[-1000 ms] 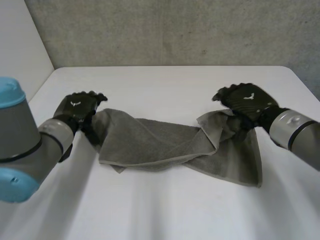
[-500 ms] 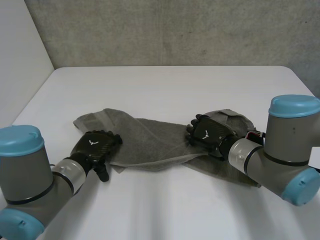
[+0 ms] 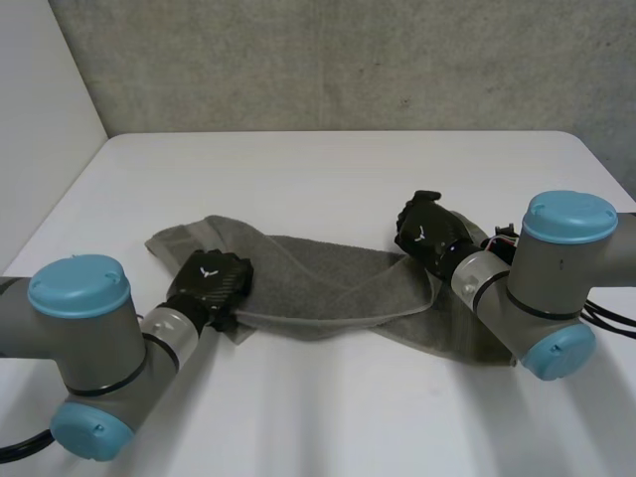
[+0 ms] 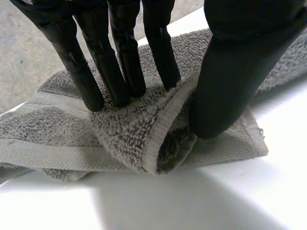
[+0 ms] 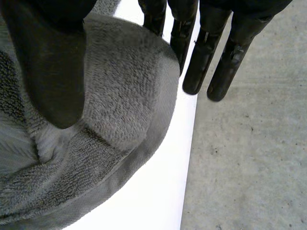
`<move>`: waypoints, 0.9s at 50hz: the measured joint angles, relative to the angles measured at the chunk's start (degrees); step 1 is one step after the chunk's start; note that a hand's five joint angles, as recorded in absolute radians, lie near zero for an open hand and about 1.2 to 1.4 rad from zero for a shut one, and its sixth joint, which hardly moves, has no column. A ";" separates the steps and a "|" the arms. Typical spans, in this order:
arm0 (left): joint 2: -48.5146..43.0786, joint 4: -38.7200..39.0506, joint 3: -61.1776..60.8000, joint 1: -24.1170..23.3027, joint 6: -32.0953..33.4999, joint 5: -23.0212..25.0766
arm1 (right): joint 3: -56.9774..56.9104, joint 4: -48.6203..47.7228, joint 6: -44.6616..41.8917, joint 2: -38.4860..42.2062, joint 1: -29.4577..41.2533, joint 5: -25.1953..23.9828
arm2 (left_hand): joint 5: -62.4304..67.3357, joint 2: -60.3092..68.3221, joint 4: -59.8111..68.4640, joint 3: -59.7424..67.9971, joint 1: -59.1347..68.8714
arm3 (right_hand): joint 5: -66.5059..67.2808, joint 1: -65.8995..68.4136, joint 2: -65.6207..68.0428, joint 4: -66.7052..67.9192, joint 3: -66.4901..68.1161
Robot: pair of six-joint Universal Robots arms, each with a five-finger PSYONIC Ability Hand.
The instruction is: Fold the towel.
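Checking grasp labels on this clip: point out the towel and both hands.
towel [image 3: 318,283], head view, on its middle stretch between the hands.
left hand [image 3: 211,278], head view, on the back of the hand.
right hand [image 3: 427,236], head view, on the back of the hand.

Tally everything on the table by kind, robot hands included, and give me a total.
Grey towel: 1, rumpled, lying across the table
Black robot hands: 2, the left hand and the right hand, each pinching a fold of the towel
Total: 3
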 measured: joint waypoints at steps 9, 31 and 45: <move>-0.42 1.42 0.96 -0.89 0.12 -2.06 | 0.08 -0.83 0.80 -0.24 -0.21 0.20 | 14.99 15.35 15.04 14.99 15.07 | 36.68 36.55 36.30 36.42 35.69; 14.38 1.48 2.79 3.55 0.20 -3.76 | 0.91 4.02 38.68 -22.36 -9.03 1.57 | 20.87 22.07 22.12 22.01 20.06 | 41.20 40.51 40.40 41.53 41.20; 24.90 -6.38 1.84 5.87 0.28 1.57 | -0.89 32.57 42.09 -29.73 -19.22 -2.08 | 21.51 22.10 22.13 22.02 20.67 | 41.21 40.52 41.26 41.53 41.20</move>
